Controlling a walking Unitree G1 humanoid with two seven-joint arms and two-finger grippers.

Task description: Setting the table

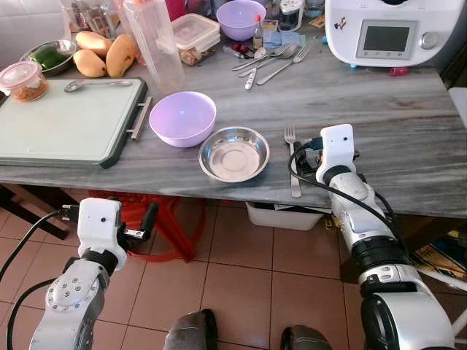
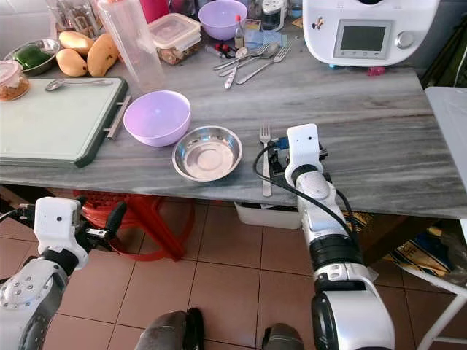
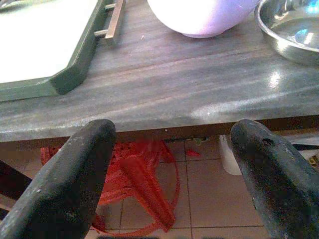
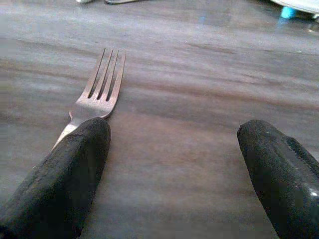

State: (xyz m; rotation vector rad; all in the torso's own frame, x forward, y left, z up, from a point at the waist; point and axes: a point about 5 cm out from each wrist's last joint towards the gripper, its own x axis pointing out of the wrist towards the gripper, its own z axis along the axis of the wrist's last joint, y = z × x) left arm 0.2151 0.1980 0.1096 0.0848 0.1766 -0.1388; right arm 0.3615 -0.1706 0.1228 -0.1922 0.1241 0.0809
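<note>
Nearest you, your left gripper [image 3: 169, 164] hung just off the table's front edge, over the tiled floor [image 1: 241, 270], with its two black fingers [image 3: 65, 174] spread wide and nothing between them. Its wrist view looked down at the grey table [image 3: 164, 84] edge, with red plastic [image 3: 144, 184] on the floor underneath.

A little further in, your right gripper [image 4: 172, 164] rested low over the tabletop near the front edge, fingers [image 4: 60, 174] parted wide and gripping nothing. The fork [image 1: 292, 157] lay flat just beside its left finger, tines pointing away from you, handle running back toward the table edge; whether that finger touched the handle you could not tell.

Left of the fork sat the steel bowl [image 1: 234, 153], upright, and just beyond and left of it the lilac bowl [image 1: 182, 118], the two nearly touching. Further left lay the white cutting board [image 1: 66, 124] with its dark green rim, a spoon [image 1: 95, 84] across its far edge.

Toward the back you had a clear plastic pitcher [image 1: 155, 44], mangoes [image 1: 102, 55], a metal dish of green peppers [image 1: 48, 56], and a lidded container [image 1: 23, 79] at the far left. Mid-table at the rear lay a cluster of loose cutlery [image 1: 273, 60], a second lilac bowl [image 1: 241, 18] behind it, and a white kitchen machine [image 1: 383, 33] with a screen to the right.
</note>
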